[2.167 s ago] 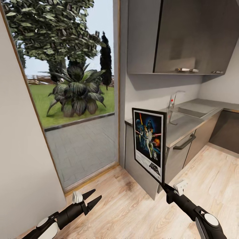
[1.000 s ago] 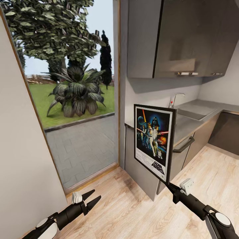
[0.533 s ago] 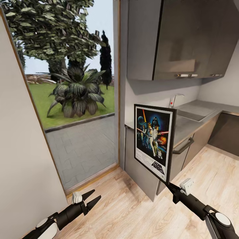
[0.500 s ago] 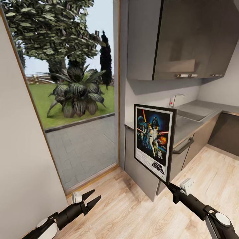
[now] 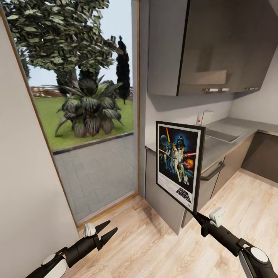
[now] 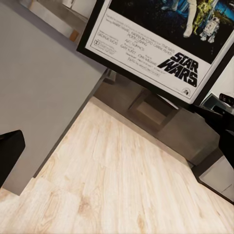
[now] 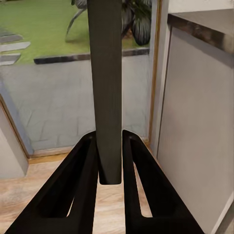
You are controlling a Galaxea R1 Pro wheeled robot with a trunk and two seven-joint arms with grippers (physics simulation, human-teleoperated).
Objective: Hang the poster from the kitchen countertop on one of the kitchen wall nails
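Two black fingers of the right gripper (image 5: 195, 214) were closed on the bottom corner of the poster (image 5: 178, 163), holding it upright in the air in front of the near end of the kitchen countertop (image 5: 220, 143); from the right wrist, its dark edge (image 7: 105, 87) stood pinched between them. Low at the left, the left gripper (image 5: 108, 229) hung over the wooden floor (image 5: 154, 247) with its fingers spread apart, holding nothing.

Floor: pale wood planks (image 5: 239, 200) | Wall: plain off-white panel (image 5: 23, 185) at near left | Glazing: full-height window (image 5: 88, 116) onto lawn, tree, paving | Cabinets: dark grey wall units (image 5: 216, 42); grey base fronts (image 5: 166, 204), bar handle (image 5: 213, 170)
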